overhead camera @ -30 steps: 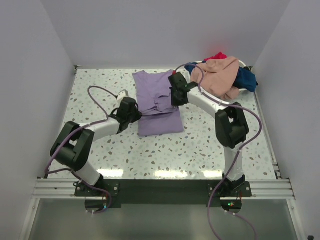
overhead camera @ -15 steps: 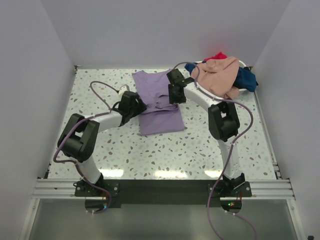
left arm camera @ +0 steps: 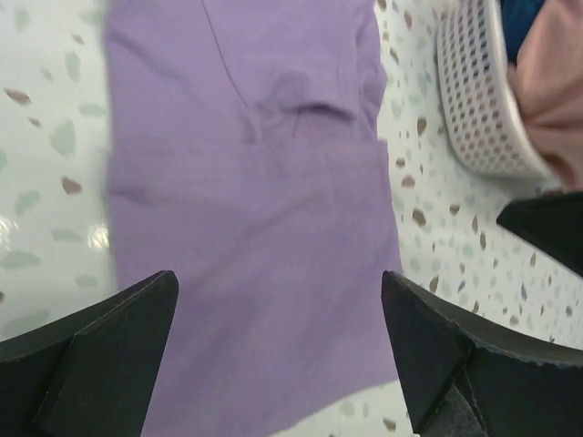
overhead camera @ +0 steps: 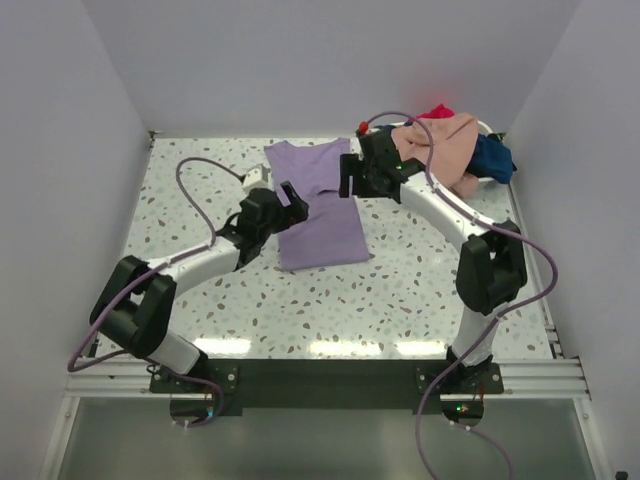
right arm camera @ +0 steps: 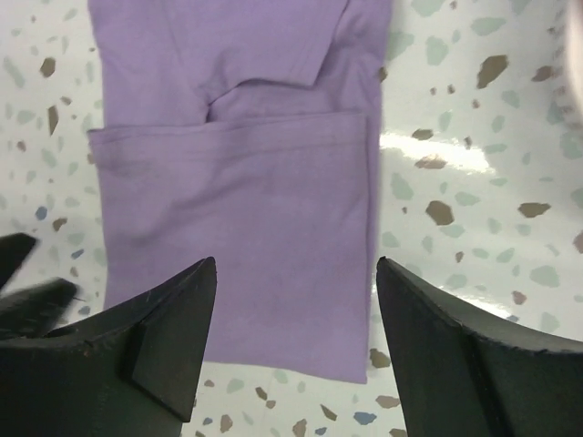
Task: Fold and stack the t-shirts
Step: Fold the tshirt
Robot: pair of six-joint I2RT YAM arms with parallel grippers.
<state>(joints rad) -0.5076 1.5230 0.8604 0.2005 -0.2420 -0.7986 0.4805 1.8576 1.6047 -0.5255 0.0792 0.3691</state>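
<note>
A lavender-purple t-shirt (overhead camera: 320, 210) lies flat on the speckled table, its sides folded in to make a narrow strip. My left gripper (overhead camera: 291, 196) hovers open over the shirt's left edge. In the left wrist view the shirt (left arm camera: 255, 182) lies beneath the open left gripper (left arm camera: 278, 282), with nothing between the fingers. My right gripper (overhead camera: 349, 176) is open above the shirt's right edge. In the right wrist view the right gripper (right arm camera: 296, 266) is empty over the shirt (right arm camera: 246, 164). Peach-pink (overhead camera: 445, 150), navy blue (overhead camera: 492, 158) and red (overhead camera: 437, 112) t-shirts are heaped at the back right.
A white oval basket (overhead camera: 487, 127) at the back right holds the heap of shirts; its mesh wall (left arm camera: 474, 100) shows in the left wrist view. Grey walls close in the table on three sides. Purple cables loop from both arms.
Both grippers have gone from shut to open and let go of the lavender shirt. The bunched fold now lies flat. The right gripper has risen; the left has moved right.
</note>
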